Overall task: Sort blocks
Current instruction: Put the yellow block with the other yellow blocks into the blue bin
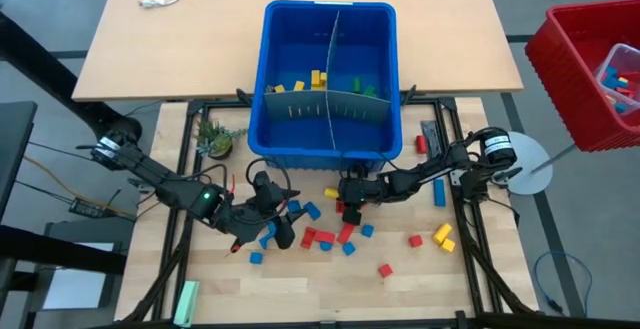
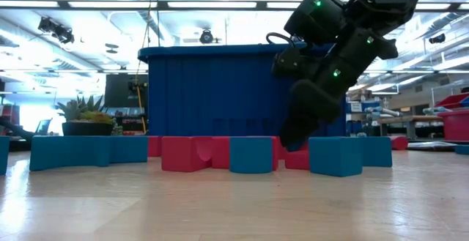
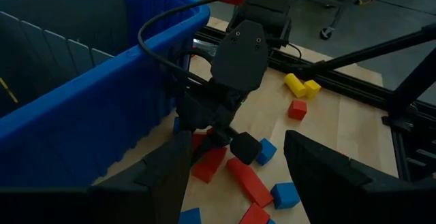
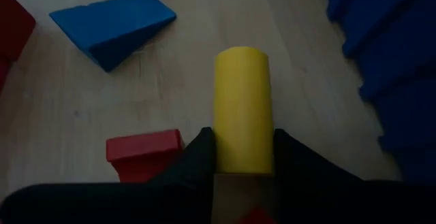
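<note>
Red and blue blocks (image 1: pixel 320 237) lie loose on the wooden table in front of the blue bin (image 1: pixel 265 69); two yellow ones (image 1: pixel 443 234) lie farther right. Yellow (image 1: pixel 315 79) and green (image 1: pixel 370 91) blocks lie in the bin's far compartments. My right gripper (image 1: pixel 350 197) stands low, close before the bin, shut on a yellow block with a rounded top (image 4: pixel 243 94). My left gripper (image 3: pixel 235 176) hovers open to the left of it, above the blocks, with nothing between its fingers. My right gripper pinches the yellow block between its two fingers (image 4: pixel 201 157), one on each long side (image 4: pixel 225 149) at the block's near end. The block reaches forward, away from the fingers and along them. Whether it rests on the table or is lifted clear, I cannot tell.
A blue wedge (image 4: pixel 112 23) and a red block (image 4: pixel 143 149) lie close to the right gripper, with the bin's wall (image 4: pixel 388 54) just beside it. A small plant (image 1: pixel 215 141) stands left of the bin, a red basket (image 1: pixel 590 69) stands far right, and a pale green bar (image 1: pixel 187 299) lies near left.
</note>
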### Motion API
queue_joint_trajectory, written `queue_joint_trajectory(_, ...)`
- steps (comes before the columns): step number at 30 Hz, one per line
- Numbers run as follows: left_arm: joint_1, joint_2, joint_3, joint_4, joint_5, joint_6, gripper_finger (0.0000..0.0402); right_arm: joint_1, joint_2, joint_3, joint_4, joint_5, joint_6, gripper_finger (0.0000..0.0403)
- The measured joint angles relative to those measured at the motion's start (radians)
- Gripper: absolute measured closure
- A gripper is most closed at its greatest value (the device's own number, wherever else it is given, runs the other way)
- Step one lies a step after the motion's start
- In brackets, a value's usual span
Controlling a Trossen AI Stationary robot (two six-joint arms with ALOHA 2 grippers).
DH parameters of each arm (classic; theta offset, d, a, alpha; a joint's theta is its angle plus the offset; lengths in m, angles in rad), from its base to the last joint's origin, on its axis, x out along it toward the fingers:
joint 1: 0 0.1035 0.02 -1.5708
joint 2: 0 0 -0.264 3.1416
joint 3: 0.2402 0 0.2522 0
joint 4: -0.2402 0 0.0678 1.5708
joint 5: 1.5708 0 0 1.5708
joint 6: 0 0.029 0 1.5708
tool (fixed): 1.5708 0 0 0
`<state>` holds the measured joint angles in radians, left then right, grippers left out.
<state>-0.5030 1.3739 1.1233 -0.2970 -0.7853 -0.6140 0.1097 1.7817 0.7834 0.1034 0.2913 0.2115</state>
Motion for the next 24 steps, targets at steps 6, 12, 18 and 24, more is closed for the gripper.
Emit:
queue_joint_trajectory(6,0.000,0.000,0.000,0.000,0.000,0.000,0.0159,0.019,-0.044,-0.006,0.005,-0.011,0.005,0.0299)
queue_joint_trajectory(12,0.000,0.000,0.000,0.000,0.000,0.000,0.0159,0.050,-0.166,-0.003,0.019,-0.002,0.005,0.0303)
queue_joint_trajectory(18,0.000,0.000,0.000,0.000,0.000,0.003,0.0159,0.069,-0.330,-0.002,0.027,0.019,-0.004,0.0314)
queue_joint_trajectory(24,0.000,0.000,0.000,0.000,0.000,0.004,0.0159,0.062,-0.488,0.000,0.054,0.030,-0.012,0.0369)
